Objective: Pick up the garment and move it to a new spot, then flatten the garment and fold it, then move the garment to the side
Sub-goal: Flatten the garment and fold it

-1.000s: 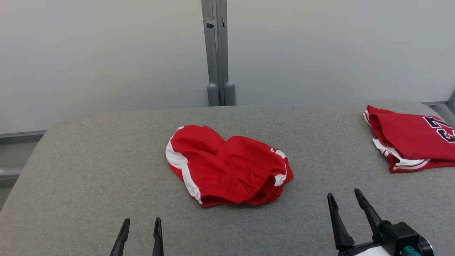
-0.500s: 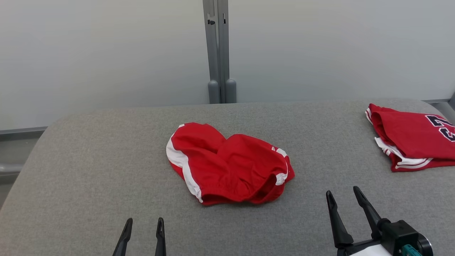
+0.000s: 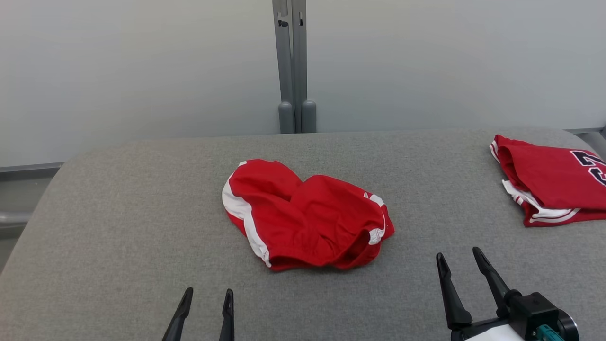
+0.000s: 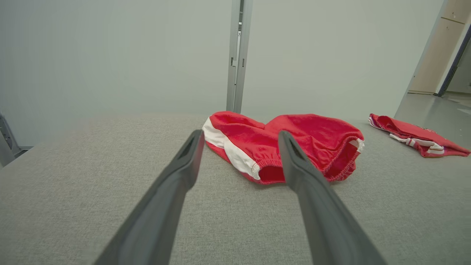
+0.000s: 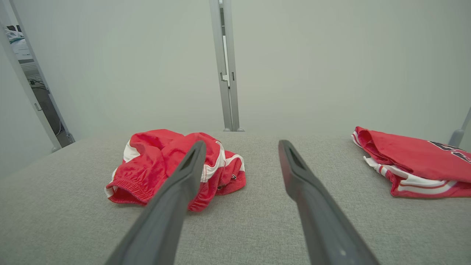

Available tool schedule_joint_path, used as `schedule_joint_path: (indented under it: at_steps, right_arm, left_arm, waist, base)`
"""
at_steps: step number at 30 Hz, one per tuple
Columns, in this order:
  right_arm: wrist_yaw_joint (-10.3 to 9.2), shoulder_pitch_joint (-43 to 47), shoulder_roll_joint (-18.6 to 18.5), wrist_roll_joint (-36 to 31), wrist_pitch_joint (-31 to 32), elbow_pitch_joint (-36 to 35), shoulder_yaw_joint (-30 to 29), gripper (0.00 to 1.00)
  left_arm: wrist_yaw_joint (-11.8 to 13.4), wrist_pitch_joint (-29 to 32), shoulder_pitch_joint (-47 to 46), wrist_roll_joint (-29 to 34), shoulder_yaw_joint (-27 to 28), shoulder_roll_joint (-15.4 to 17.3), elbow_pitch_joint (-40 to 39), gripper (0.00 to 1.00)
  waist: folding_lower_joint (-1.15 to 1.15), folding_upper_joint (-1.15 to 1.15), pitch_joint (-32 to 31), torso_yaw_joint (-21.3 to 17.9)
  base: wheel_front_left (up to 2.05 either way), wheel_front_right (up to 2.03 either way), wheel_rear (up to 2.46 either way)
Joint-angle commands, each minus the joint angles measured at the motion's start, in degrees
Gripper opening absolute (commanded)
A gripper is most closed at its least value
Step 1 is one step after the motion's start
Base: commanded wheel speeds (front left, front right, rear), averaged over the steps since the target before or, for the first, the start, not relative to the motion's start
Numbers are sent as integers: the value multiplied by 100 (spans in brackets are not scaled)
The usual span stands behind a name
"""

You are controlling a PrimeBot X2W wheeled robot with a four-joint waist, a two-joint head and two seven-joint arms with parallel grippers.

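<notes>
Garment: red shorts [image 3: 303, 218] with white side stripes lie crumpled in a heap near the middle of the counter [image 3: 118, 213], their elastic waistband gaping toward the robot.
Counter: covered in grey cloth, with rounded far corners.
Left gripper: the left gripper [image 3: 209, 292] hovers over the near edge, just short of the shorts and a little to their left. Its two dark fingers stand apart with nothing between them.
Right gripper: the right gripper [image 3: 459, 253] sits over the front right of the counter, well apart from the shorts. Its fingers are spread and hold nothing.
Second garment: a folded red jersey [image 3: 554, 184] with white trim and dark numerals rests at the far right edge of the counter, well apart from the shorts.
Backdrop: a pale wall [image 3: 142, 71] stands behind the counter, and a grey post [image 3: 294, 66] rises at the far edge, roughly in line with the shorts.
</notes>
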Motion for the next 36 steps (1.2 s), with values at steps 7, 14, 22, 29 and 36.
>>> schedule_joint_path:
  at_steps: [7, 14, 22, 29, 36]
  right_arm:
    - [-12, -146, 0, -101, -2, -29, -152, 100]
    - [-12, -281, -108, -71, -2, -103, -113, 100]
    - [-12, -562, -269, -94, -2, -195, -129, 100]
    - [-12, -821, -289, -84, -2, -229, -178, 100]
    - [-12, -981, -251, -76, -2, -210, -247, 100]
  left_arm:
    - [-442, -1, -523, -48, -478, 6, 464, 100]
    - [-526, 0, -1253, -194, -1266, 9, 1253, 100]
    - [-533, -1, -2486, -820, -2305, 13, 1939, 100]
    - [-535, 88, -3505, -1300, -2854, 13, 2574, 100]
    - [-522, 61, -3937, -1638, -3193, 13, 2976, 100]
  waist:
    - [0, 0, 279, -78]
    - [0, 0, 588, -370]
    - [0, 0, 1190, -727]
    - [0, 0, 1629, -938]
    - [0, 0, 1836, -1089]
  base:
    - [0, 0, 0]
    - [0, 0, 0]
    - [0, 0, 0]
    - [0, 0, 0]
    - [0, 0, 0]
